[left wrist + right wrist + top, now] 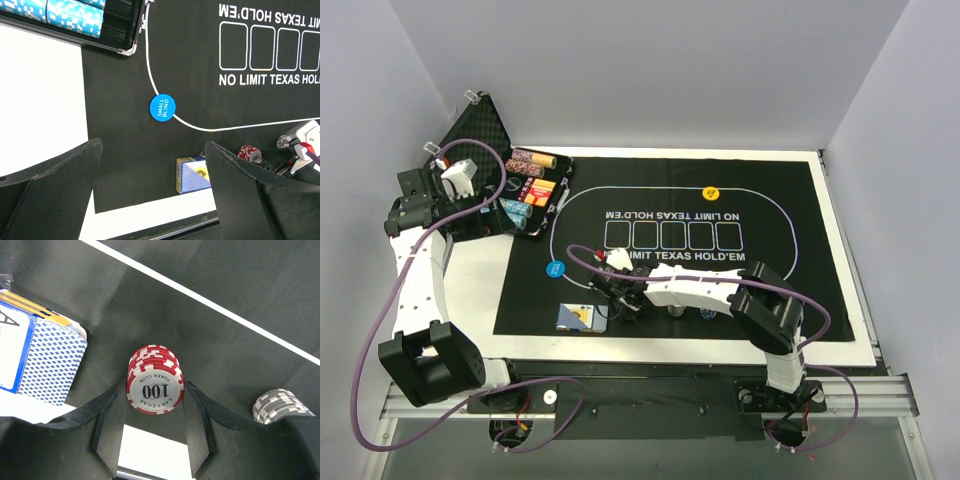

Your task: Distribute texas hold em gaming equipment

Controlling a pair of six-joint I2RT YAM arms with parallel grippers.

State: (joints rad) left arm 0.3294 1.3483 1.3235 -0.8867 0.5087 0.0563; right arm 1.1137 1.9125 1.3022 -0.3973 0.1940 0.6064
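Note:
A stack of red-and-white poker chips (155, 385), marked 100 on top, stands on the black mat (820, 300) near its front edge. My right gripper (154, 386) is shut on this stack, one finger pressed against each side. The same stack (249, 152) shows in the left wrist view, next to the right arm. A blue-backed box of playing cards (45, 365) lies just to its left (578, 318). A grey chip stack (280, 405) stands to the right. My left gripper (152, 145) hangs open and empty, high above the mat's left part.
A blue Small Blind button (556, 268) lies on the white line at the left; a yellow button (710, 192) lies at the far side. The open black case (480, 125) at the back left holds rows of chips (65, 12). White table edge borders the mat.

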